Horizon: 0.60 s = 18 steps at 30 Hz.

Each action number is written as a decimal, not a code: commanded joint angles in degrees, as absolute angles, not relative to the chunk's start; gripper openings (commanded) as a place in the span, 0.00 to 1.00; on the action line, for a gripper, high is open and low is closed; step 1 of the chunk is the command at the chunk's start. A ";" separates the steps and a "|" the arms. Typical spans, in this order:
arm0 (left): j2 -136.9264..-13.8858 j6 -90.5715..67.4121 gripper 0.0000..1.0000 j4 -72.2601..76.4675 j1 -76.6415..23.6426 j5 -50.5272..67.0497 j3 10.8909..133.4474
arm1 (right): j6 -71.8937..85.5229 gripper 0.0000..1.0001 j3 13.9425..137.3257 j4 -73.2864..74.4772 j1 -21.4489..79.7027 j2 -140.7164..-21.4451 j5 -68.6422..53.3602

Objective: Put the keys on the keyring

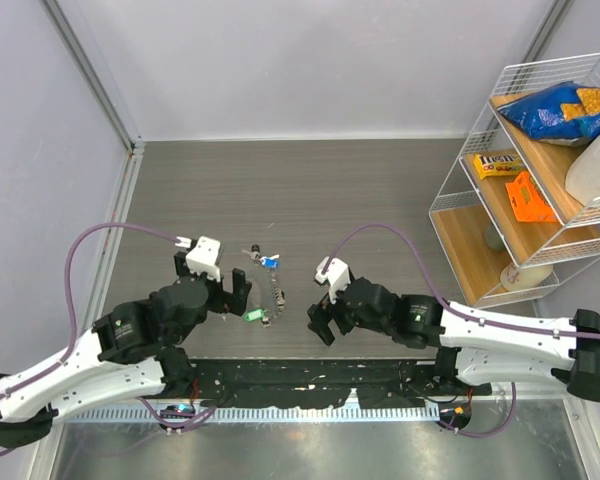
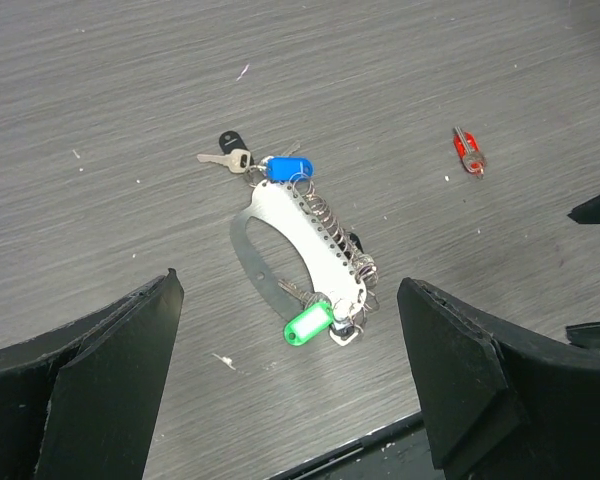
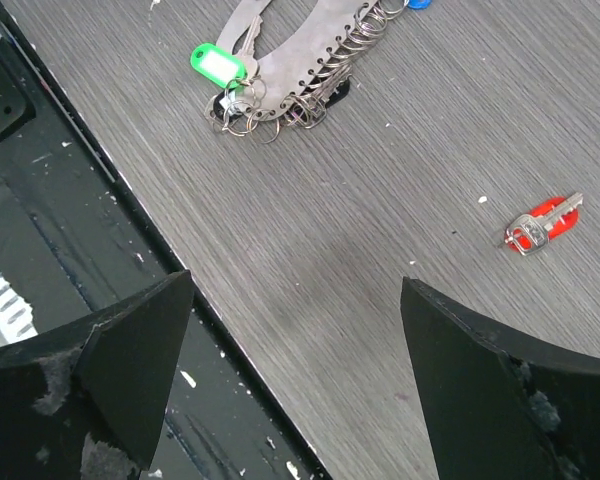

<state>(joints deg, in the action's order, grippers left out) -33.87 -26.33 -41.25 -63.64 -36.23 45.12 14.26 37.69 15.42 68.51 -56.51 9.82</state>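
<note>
The keyring (image 2: 298, 225) is a curved silver strip with several wire rings, lying flat on the grey table; it also shows in the top view (image 1: 273, 292) and the right wrist view (image 3: 305, 55). A blue-headed key (image 2: 284, 167) is at its far end and a green-headed one (image 2: 307, 325) at its near end. A red-headed key (image 2: 468, 151) lies loose on the table, apart from the ring, also in the right wrist view (image 3: 542, 224). My left gripper (image 2: 286, 280) is open and empty just left of the ring (image 1: 230, 292). My right gripper (image 3: 295, 282) is open and empty to its right (image 1: 319, 312).
A black-headed key (image 2: 229, 143) with a plain silver key lies beyond the blue one. The black rail (image 3: 100, 230) along the table's front edge is close under both grippers. A wire shelf (image 1: 480, 210) with snack packs stands at the right.
</note>
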 commanded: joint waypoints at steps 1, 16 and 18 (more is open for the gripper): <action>-30.50 -28.74 0.96 -40.61 -63.63 -36.48 43.16 | 11.17 0.86 38.05 6.86 71.63 -59.06 15.91; -25.75 -28.30 0.96 -40.78 -63.63 -32.43 39.55 | -2.35 0.61 27.88 -23.16 83.40 -70.92 24.17; -25.40 -28.21 0.96 -40.61 -63.72 -32.43 38.94 | -4.64 0.61 25.42 -29.40 83.50 -73.03 23.65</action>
<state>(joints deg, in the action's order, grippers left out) -26.22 -27.46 -41.54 -63.64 -32.71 39.75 2.13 28.97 -12.38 82.48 -70.87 20.08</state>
